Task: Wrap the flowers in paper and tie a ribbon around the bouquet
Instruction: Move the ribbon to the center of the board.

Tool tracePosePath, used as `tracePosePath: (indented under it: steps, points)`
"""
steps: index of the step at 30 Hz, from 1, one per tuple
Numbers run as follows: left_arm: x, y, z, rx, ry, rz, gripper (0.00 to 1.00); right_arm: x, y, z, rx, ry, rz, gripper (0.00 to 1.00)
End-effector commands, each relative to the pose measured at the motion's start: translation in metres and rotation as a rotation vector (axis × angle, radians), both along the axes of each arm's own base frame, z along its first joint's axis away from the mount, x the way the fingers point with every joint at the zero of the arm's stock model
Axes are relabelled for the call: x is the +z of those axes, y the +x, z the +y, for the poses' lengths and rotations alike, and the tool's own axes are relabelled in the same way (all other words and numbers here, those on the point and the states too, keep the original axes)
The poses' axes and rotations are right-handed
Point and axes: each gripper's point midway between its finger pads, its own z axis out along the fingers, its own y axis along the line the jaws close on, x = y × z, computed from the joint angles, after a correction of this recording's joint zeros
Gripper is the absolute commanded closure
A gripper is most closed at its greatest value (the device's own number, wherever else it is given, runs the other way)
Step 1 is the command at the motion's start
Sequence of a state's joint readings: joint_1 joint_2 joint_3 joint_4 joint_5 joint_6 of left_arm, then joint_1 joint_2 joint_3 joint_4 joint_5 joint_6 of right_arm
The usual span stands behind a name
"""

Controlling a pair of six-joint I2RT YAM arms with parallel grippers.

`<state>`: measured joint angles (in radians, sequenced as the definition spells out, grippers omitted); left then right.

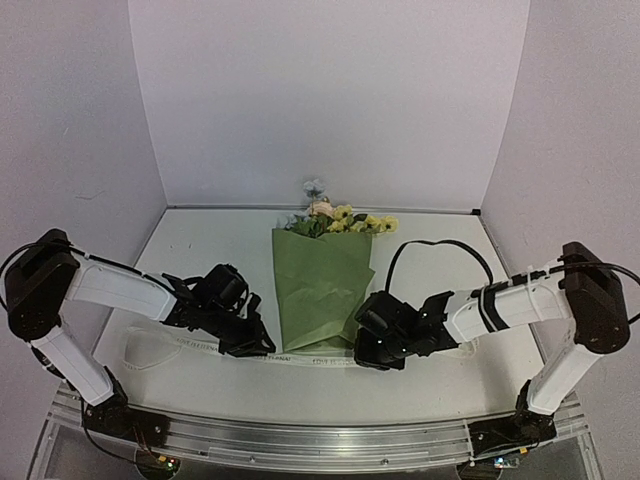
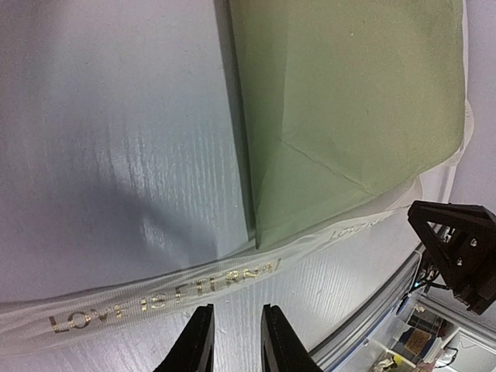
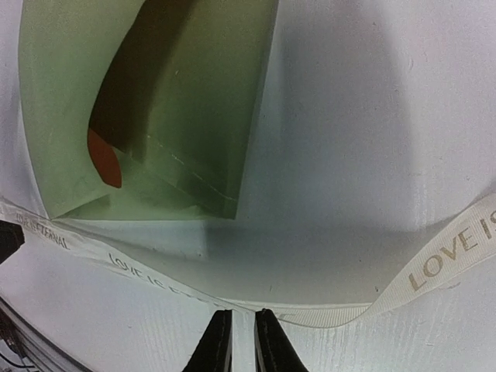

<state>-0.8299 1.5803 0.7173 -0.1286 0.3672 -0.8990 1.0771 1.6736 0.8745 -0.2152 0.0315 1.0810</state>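
Your left hand [image 2: 236, 310] has its fingers a little apart, bare desk [image 2: 116, 155] showing between them and nothing held. Its tips stop just short of the ribbon [image 2: 155, 304], which runs slantwise in front of them. Your right hand [image 3: 244, 314] has its fingers nearly pressed together, tips right at the ribbon's near edge where the band kinks. You cannot tell whether the ribbon is pinched there. Only the wrist views let you read the ribbon's lettering, "LOVE IS ETERNAL". The left wrist view also shows a corner of the paper [image 2: 349, 93] lying over the ribbon. The right wrist view looks into the wrap's open near end, where there is deep shadow and a small orange-red patch [image 3: 105, 159] you cannot identify. Only the top view shows the whole bouquet [image 1: 320, 290], lying flat mid-desk between the two hands. Its near end is at the ribbon, and the flowers [image 1: 345, 220] spill out toward the far wall [image 1: 330, 100], yellow with one pinkish and one grey-blue. The desk is white with a faint grain. Pale walls close it in on three sides, and a metal rail [image 1: 320, 432] runs along the near edge.
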Motion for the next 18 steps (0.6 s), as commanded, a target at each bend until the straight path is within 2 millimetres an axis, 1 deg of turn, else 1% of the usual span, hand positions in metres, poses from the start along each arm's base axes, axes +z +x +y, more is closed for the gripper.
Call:
tracePosePath:
  steps: [1,3,10,14,18]
  points:
    - [-0.007,0.003,-0.008,0.005,-0.035,0.001,0.78,-0.012,0.000,-0.001,-0.012,-0.013,0.004,0.88]
    - [-0.013,0.001,-0.006,0.009,-0.030,0.014,0.79,-0.017,0.000,-0.003,-0.017,-0.023,0.008,0.88]
    - [-0.024,-0.004,0.001,0.026,-0.009,0.036,0.79,-0.027,-0.001,-0.010,-0.037,-0.048,0.018,0.88]
    - [-0.037,-0.005,0.009,0.053,0.032,0.063,0.81,-0.034,-0.001,-0.019,-0.065,-0.064,0.029,0.88]
    - [-0.048,-0.003,0.020,0.092,0.070,0.094,0.83,-0.039,0.004,-0.029,-0.099,-0.073,0.038,0.89]
